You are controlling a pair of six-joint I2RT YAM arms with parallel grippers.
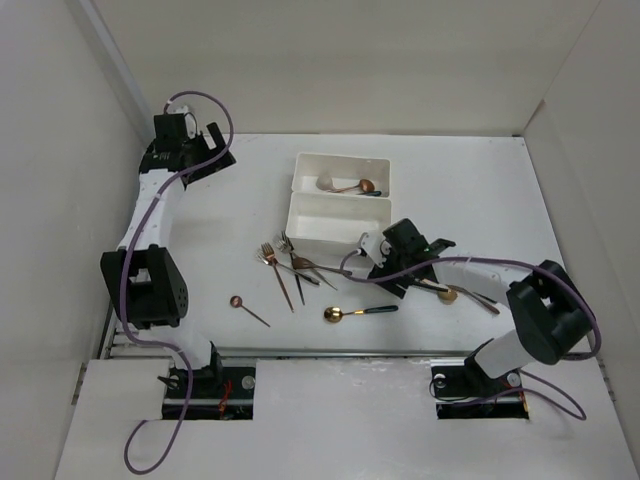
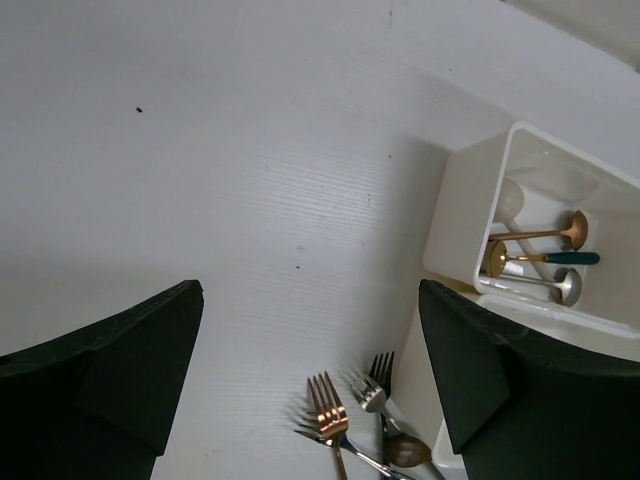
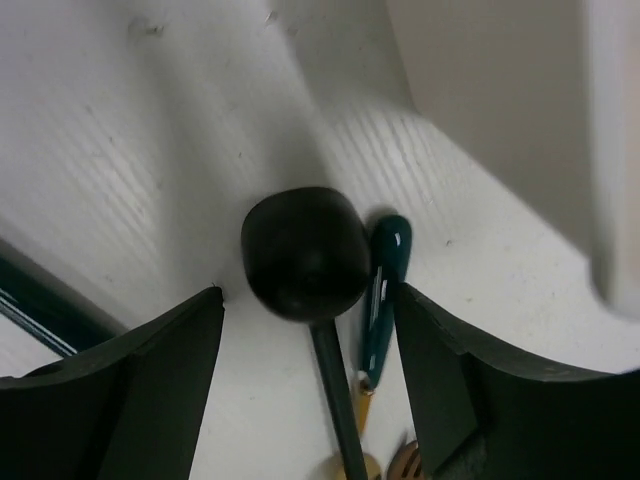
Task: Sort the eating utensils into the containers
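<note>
between the fingers of the right tool (image 3: 307, 296) sits the bowl of the black spoon (image 3: 304, 250), flat on the surface (image 3: 120, 130), its stem running back under the wrist. the tool is spread wide, one finger either side of the bowl, nothing pinched yet. whether the pads touch the surface, i can't tell. just beside the bowl, toward the right finger, lies a green-handled utensil (image 3: 385, 272), close against the spoon's stem. ahead and right of the tool rises a white wall, the near tray (image 3: 500, 100) going by the overhead view.

so the step in hand looks like the pick of that black spoon. next move, by my reading: close on the neck or stem rather than the round bowl, keep the green handle out of the pinch, lift, and carry it forward over the wall. the far tray (image 1: 345, 157) already holds spoons, so that's the likely home. the near tray looks bare from above.

the left tool (image 2: 310, 290) hangs open too, holding nothing, well apart from the action, with forks (image 2: 328, 405) below it and the spoon tray off to its right. plenty of utensils to go.
</note>
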